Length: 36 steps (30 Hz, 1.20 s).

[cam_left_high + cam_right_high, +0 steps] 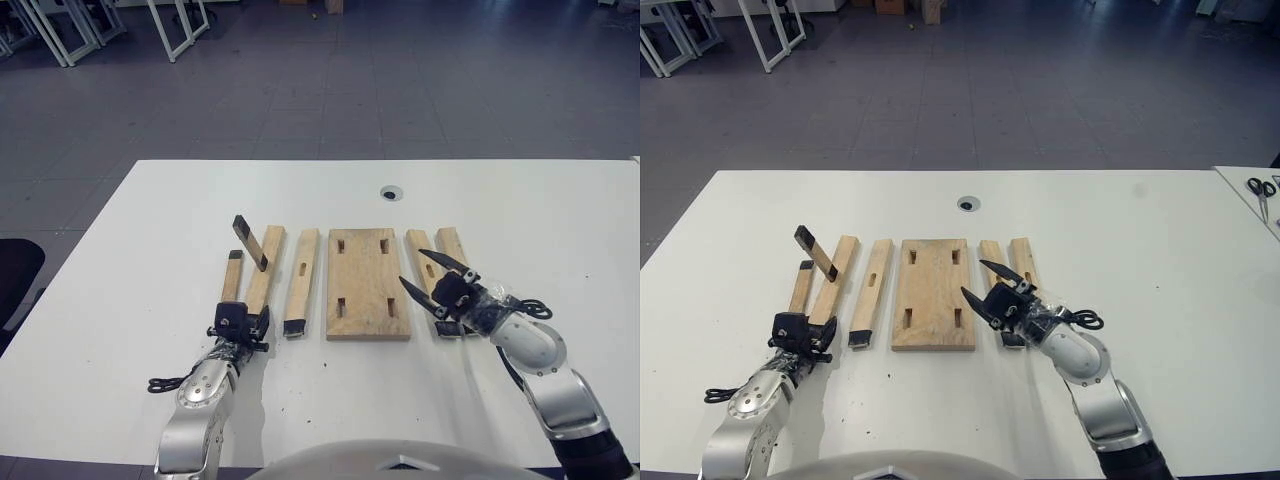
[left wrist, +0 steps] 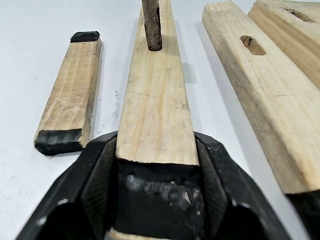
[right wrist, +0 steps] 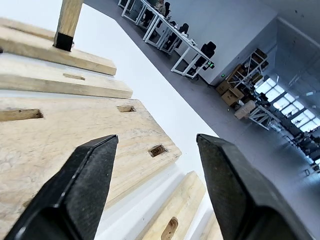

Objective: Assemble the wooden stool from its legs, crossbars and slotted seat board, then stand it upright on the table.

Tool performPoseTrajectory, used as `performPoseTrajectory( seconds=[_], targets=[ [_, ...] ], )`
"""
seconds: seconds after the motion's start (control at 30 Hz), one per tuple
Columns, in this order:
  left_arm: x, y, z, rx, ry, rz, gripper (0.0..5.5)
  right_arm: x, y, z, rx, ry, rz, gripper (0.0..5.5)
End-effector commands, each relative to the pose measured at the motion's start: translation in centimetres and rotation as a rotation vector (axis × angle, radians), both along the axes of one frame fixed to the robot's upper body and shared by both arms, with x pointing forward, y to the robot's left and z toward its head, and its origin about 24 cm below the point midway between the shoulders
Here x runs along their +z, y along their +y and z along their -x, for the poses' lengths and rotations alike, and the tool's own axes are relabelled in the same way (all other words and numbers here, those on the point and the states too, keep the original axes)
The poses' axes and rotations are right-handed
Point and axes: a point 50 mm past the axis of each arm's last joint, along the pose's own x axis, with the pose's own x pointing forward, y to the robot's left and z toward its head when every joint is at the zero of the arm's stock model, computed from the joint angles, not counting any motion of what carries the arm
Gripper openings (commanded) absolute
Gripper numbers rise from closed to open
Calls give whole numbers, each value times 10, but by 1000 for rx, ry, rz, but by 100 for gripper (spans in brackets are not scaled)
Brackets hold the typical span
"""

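Note:
The slotted seat board lies flat in the middle of the white table. Left of it lie a slotted leg and a second leg with a dark-tipped crossbar standing tilted in its slot. A short crossbar lies at the far left. My left gripper is shut on the near black-capped end of that second leg. Two more legs lie right of the board. My right gripper hovers open just above their near ends, beside the board's right edge.
A round cable hole sits in the table behind the board. Scissors lie on a neighbouring surface at the far right. Bare tabletop stretches to the right and behind the parts. White table frames stand on the floor far behind.

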Motion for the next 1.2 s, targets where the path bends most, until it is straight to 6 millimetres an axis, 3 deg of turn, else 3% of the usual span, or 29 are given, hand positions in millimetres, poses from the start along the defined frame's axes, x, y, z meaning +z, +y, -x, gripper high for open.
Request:
performPoseTrajectory(
  seconds=[0.03,0.1,0.2,0.33,0.43,0.6,0.83,1.2],
  targets=[
    [38,-8,-39,-21,-209,170,206,17,-1,-14,-96,146,-339,320],
    [64,-13,-59,-64,-329,296,206,20,1,-15,-72,268,-486,357],
    [98,-31,-78,-292,-417,540,206,24,-2,-16,4,482,-714,420],
    [121,-48,-76,-670,-343,824,206,38,-12,-15,198,670,-910,431],
    [134,-54,-64,-890,-263,933,206,48,-11,-9,340,772,-996,431],
    [133,-63,-41,-1135,-61,954,206,69,-4,1,521,837,-1099,431],
    [125,-69,-34,-1197,32,923,206,95,4,10,665,836,-1090,431],
    [127,-65,-36,-1199,28,917,206,92,1,13,659,808,-955,242]
  ],
)
